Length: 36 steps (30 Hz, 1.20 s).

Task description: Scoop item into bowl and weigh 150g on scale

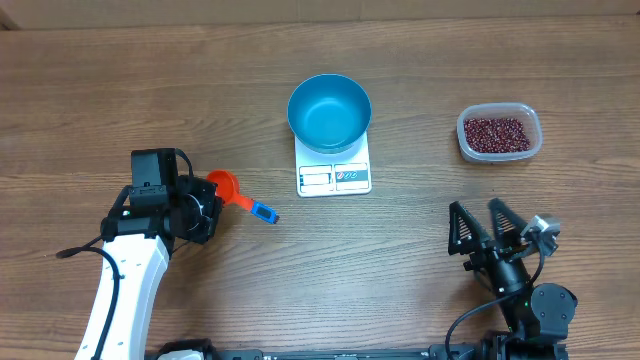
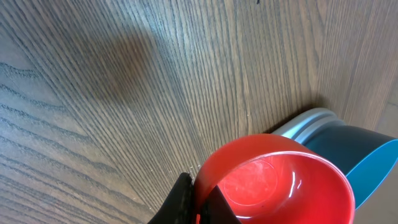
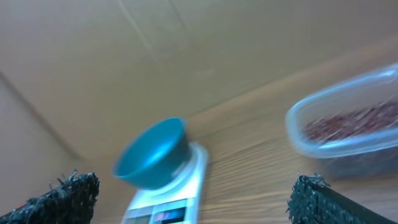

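The left claw (image 1: 207, 194) is closed down tight, its two black fingers (image 2: 182, 200) pinching the rim of a small red measuring scoop (image 1: 223, 185). The scoop's round cup sits right at the fingertips. Its handle runs away from the claw to the right and ends in a blue tip. From the left wrist camera the cup fills the lower part of the view, just beyond the fingers, with something blue showing behind it. The scoop hangs clear above the wooden table (image 1: 120, 90).

The right claw (image 1: 473, 208) stands wide open with nothing between its fingers and nothing touching them.

Ahead of the left claw and off to its right sits the blue bowl (image 1: 330, 115), upright on the white kitchen scale (image 1: 334, 178), well apart from the scoop. For the right claw, the bowl and scale lie ahead and to the left. The clear plastic tub (image 1: 500, 157) lies ahead and slightly to the right, also well clear of its fingers. The red-brown beans (image 1: 497, 131) are all in that tub.

By count there are two claws, one scoop, one bowl, one scale and one tub. The beans are far too many and too small to number.
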Tool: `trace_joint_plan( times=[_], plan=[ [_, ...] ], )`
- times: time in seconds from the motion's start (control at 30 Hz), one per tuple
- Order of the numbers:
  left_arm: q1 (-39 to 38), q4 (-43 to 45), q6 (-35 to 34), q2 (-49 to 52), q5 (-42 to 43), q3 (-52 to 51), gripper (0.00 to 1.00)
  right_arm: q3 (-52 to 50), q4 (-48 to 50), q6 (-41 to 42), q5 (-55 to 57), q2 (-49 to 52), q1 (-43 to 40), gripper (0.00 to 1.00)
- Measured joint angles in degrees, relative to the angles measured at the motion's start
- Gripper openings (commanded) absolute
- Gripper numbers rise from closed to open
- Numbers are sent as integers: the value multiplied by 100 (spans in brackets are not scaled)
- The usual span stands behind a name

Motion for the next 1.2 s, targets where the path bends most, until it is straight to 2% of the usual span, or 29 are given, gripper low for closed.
trace_joint_plan(
  times=[0.17,0.23,0.37,0.47,0.63,0.9,1.07,1.2],
  plan=[
    [0,0,0,0,0,0,4,0,-4,2083,-887,0,0,100],
    [0,0,-2,0,0,0,4,0,-2,2673,-1252,0,0,100],
    [0,0,-2,0,0,0,4,0,-2,3364,-1740,0,0,100],
    [0,0,0,0,0,0,4,0,-4,3576,-1906,0,0,100],
    [0,0,-2,0,0,0,4,0,-7,3628,-2024,0,0,100],
    [0,0,-2,0,0,0,4,0,-13,2319,-2267,0,0,100],
    [0,0,-2,0,0,0,4,0,-70,2146,-2291,0,0,100],
    [0,0,0,0,0,0,4,85,-476,2135,-2297,0,0,100]
  ],
)
